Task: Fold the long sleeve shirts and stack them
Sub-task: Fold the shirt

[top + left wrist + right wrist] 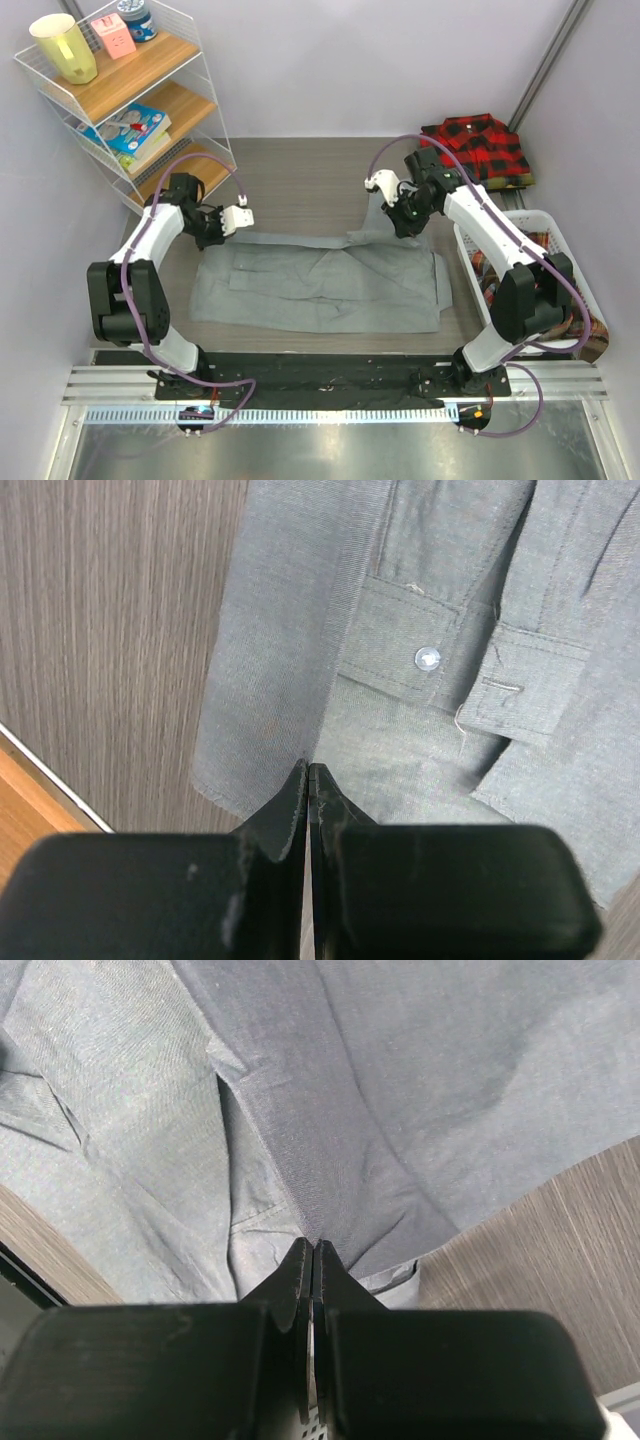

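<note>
Grey shirt lies spread on the table between the two arms. Its long axis runs left to right, across the front of the bases. Most of it is flat, with layers overlapping along the middle. Its far right part is drawn up off the table into a peak.

That peak ends at the right gripper. In the right wrist view its fingers are pressed together on a fold of the grey cloth, and creases fan out from the tips. Bare wood shows past the cloth on the right of that view.

The left gripper sits at the far left edge of the shirt. In the left wrist view its jaws are also squeezed together, right where a crease and the hem meet, pinching the cloth edge. Beyond the tips lie two cuffs, side by side, one with a pale button. The shirt's left border runs away from the gripper, with table beside it.

A white wire basket stands at the right edge of the table, beside the right arm. It holds plaid shirts in orange, brown and teal, bunched up, with some cloth spilling over its near corner. A red-and-black checked shirt lies folded in the far right corner, behind the basket and apart from the grey one. A wire shelf rack stands at the far left, holding a yellow cup, a pink box and some books.
</note>
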`<action>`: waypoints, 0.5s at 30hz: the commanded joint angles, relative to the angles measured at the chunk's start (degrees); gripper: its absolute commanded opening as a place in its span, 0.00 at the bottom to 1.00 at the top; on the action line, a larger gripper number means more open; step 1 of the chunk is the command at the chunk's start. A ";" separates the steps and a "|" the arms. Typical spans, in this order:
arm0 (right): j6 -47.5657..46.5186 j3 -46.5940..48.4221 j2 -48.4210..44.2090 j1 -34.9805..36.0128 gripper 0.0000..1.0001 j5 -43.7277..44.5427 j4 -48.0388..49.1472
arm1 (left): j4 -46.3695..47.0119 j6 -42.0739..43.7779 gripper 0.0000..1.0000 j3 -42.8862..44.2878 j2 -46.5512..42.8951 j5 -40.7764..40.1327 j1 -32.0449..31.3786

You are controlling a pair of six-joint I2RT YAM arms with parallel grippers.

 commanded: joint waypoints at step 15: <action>-2.73 -8.67 -3.92 0.37 0.01 -2.92 -1.23 | -5.43 1.90 0.01 -1.68 -2.63 1.78 0.57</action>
